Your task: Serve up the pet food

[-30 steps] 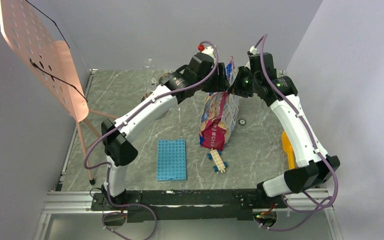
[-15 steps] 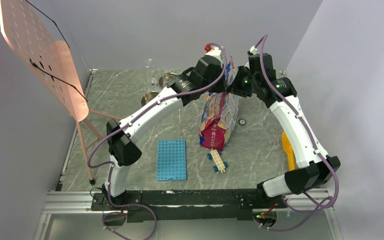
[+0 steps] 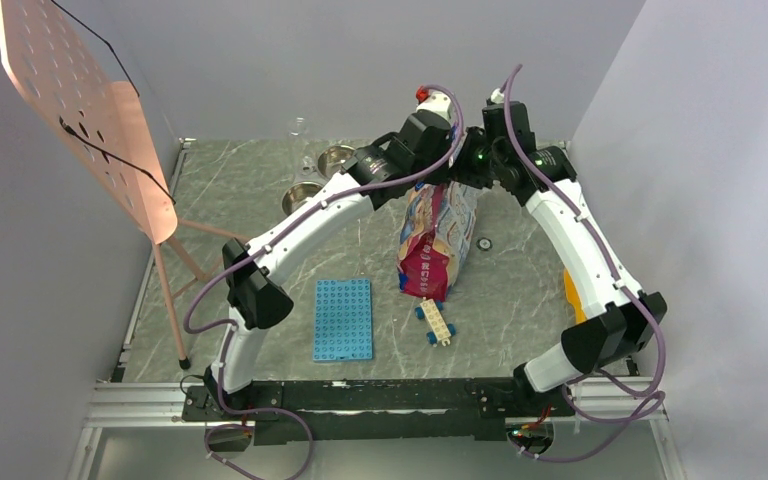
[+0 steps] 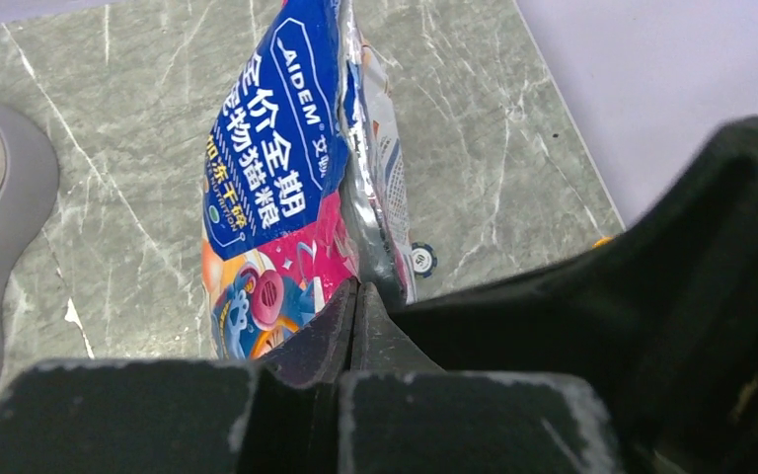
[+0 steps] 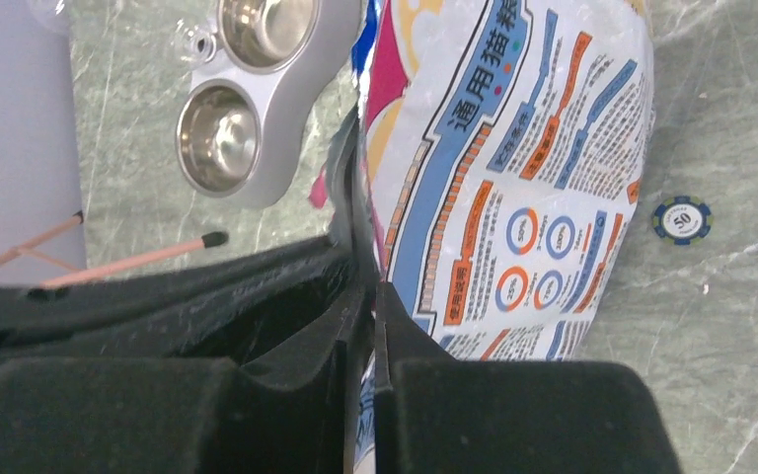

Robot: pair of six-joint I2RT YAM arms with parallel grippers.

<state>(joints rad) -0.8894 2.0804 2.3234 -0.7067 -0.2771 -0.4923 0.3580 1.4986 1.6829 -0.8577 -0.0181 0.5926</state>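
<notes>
The pet food bag (image 3: pixel 438 240) stands upright on the worktop (image 3: pixel 520 290) at the centre of the top view. Its pink base is toward the bottom of the frame and its blue top leans toward the upper middle, where both arms meet. The kibble itself is hidden inside. In the left wrist view the left gripper (image 4: pixel 355 296) has its jaws pressed together on the bag's top edge, where a strip of silvery lining runs down into them. In the right wrist view the right gripper (image 5: pixel 373 291) shows only a thin slit between its jaws, with the bag's edge running into it, so it too appears to be pinching the top from the other face. The step in hand looks like opening or steadying the bag's mouth, and nothing has been poured or scooped yet. Both cups of the steel double bowl (image 5: pixel 301 114), at the upper left of the right wrist view, look bare. The yellow scoop (image 3: pixel 571 300) lies untouched at the right edge of the top view, partly behind the right arm. The next move probably calls for drawing the two pinched faces gently apart to widen the mouth while keeping the bag upright. Then one grip can let go to fetch the scoop while the other steadies the bag. A hard pull could tip the bag or tear it.
</notes>
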